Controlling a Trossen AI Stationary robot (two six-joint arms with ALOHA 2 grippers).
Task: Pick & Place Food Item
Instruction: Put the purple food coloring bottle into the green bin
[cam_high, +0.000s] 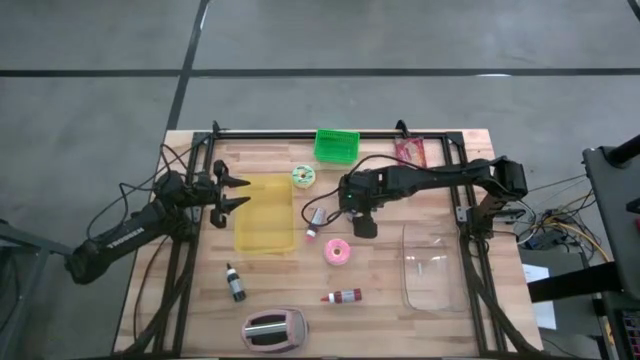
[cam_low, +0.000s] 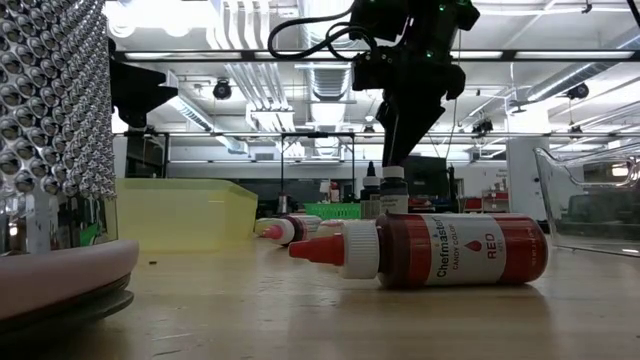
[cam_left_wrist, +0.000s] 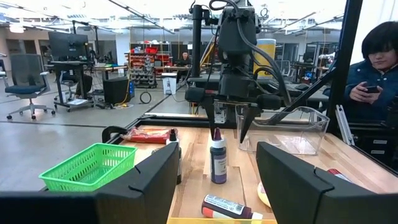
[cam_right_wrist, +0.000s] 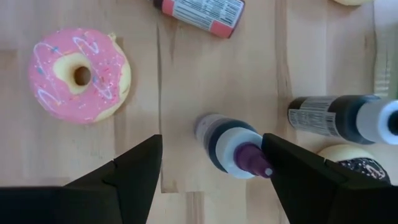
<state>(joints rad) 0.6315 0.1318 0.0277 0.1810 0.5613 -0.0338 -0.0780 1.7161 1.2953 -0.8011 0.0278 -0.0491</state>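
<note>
Nothing is picked yet: the right hand (cam_right_wrist: 211, 171) hangs spread above the upright purple-capped bottle (cam_right_wrist: 231, 149) beside the pink donut (cam_right_wrist: 79, 76), everything on the tabletop (cam_right_wrist: 186, 81).

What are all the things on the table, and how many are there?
green plastic basket: one, green, far edge
red food packet: one, red, far edge
see-through yellow tub: one, yellow, left side
clear plastic tub: one, clear, right side
pink frosted doughnut: one, pink, middle
pale green doughnut: one, green, near basket
red colouring bottle: one, red, lying near front
black bottle: one, black, front left
purple-capped bottle: one, purple, upright under right pincer
pink toaster: one, pink, front edge
left pincer: open, beside yellow tub
right pincer: open, above purple-capped bottle
</note>
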